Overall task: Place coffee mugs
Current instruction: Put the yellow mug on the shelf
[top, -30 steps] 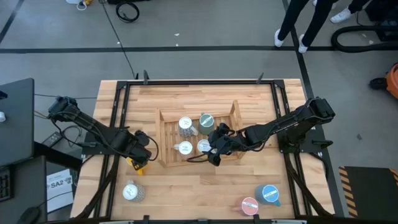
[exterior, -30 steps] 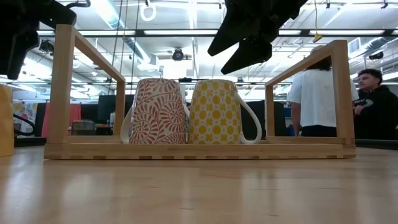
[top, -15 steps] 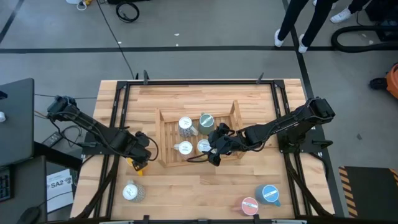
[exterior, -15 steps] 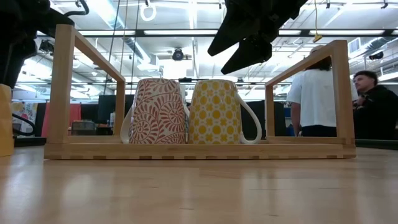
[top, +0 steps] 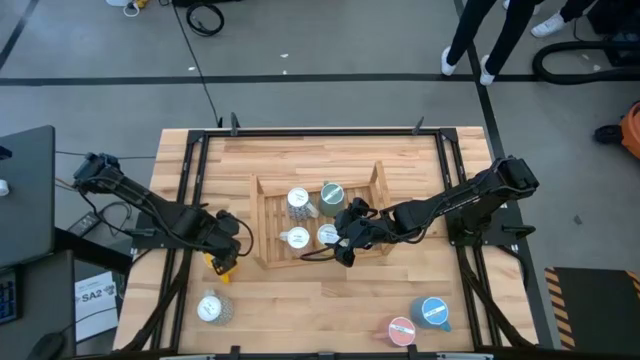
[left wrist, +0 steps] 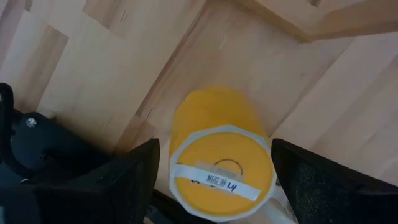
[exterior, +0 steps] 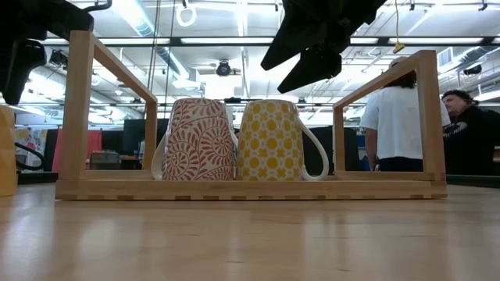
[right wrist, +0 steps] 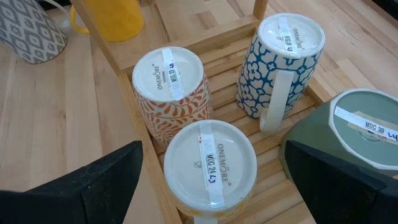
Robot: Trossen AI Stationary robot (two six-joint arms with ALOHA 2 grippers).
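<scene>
A wooden rack (top: 258, 220) at the table's middle holds four upside-down mugs resting on their rims: red-patterned (right wrist: 169, 87), yellow-patterned (right wrist: 208, 165), blue-flowered (right wrist: 283, 62) and green (right wrist: 360, 143). My right gripper (top: 343, 243) hangs open and empty above the rack's near right part, over the yellow-patterned mug (exterior: 273, 140). A plain yellow mug (left wrist: 217, 155) stands upside down on the table, left of the rack. My left gripper (top: 228, 247) is open above it, one finger on either side of the mug; I cannot tell whether they touch it.
A speckled grey mug (top: 210, 308) stands near the front left. A pink mug (top: 401, 330) and a blue mug (top: 432, 312) stand near the front right. The rack's upright end frames (exterior: 78, 117) rise on both sides. People stand beyond the table's far right.
</scene>
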